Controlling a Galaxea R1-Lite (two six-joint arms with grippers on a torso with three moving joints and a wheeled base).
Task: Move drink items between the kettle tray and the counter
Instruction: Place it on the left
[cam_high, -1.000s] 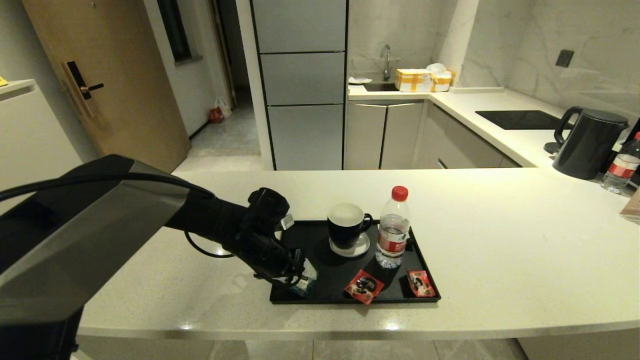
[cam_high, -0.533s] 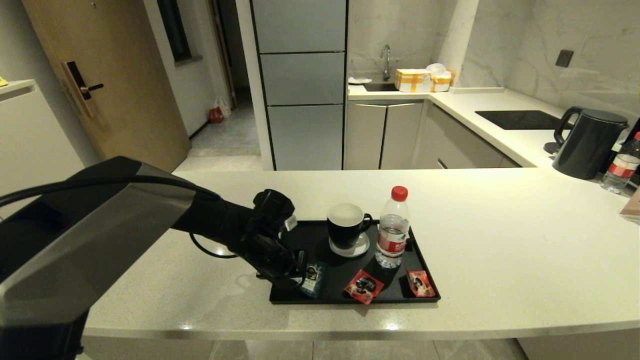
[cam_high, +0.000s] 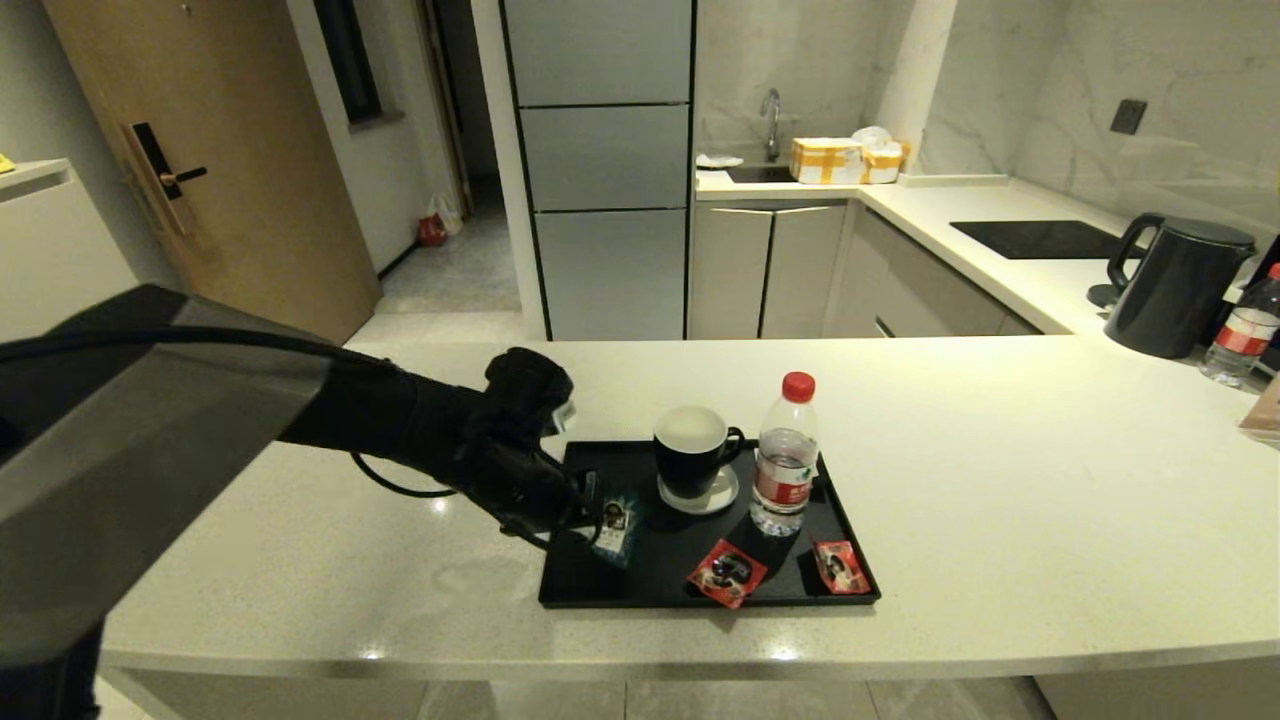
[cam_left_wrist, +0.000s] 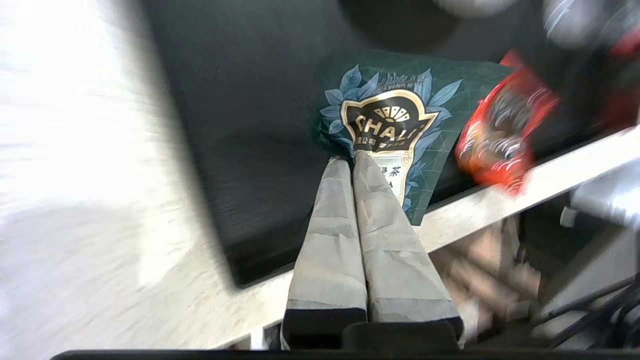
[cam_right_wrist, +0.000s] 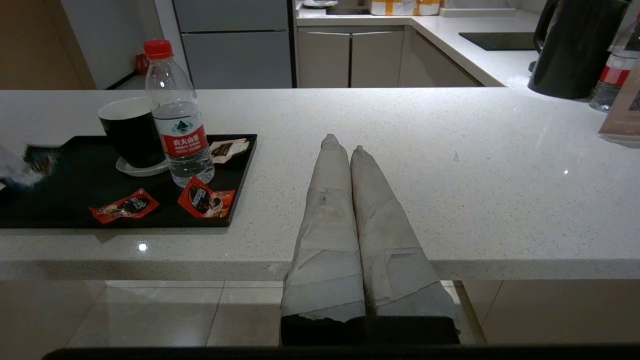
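Holding the dark teal sachet (cam_high: 615, 522) in our left pincer (cam_high: 590, 513) above the kettle tray's (cam_high: 600, 585) left part.

We had the left pincer's fingers (cam_left_wrist: 345, 200) pressed together on the sachet's lower edge, which hung tilted over the tray, left of the black mug (cam_high: 692, 452). Our water bottle (cam_high: 786, 467) stood upright on the tray just right of that mug, and two red sachets (cam_high: 727, 573) lay flat on the tray in front of the mug and bottle. The tray sat on the pale speckled surface (cam_high: 1000, 520). Our right pincer (cam_right_wrist: 340, 145) was parked well right of the tray, near the surface's front edge, fingers closed on nothing. A black kettle (cam_high: 1178, 285) stood far right of the tray.
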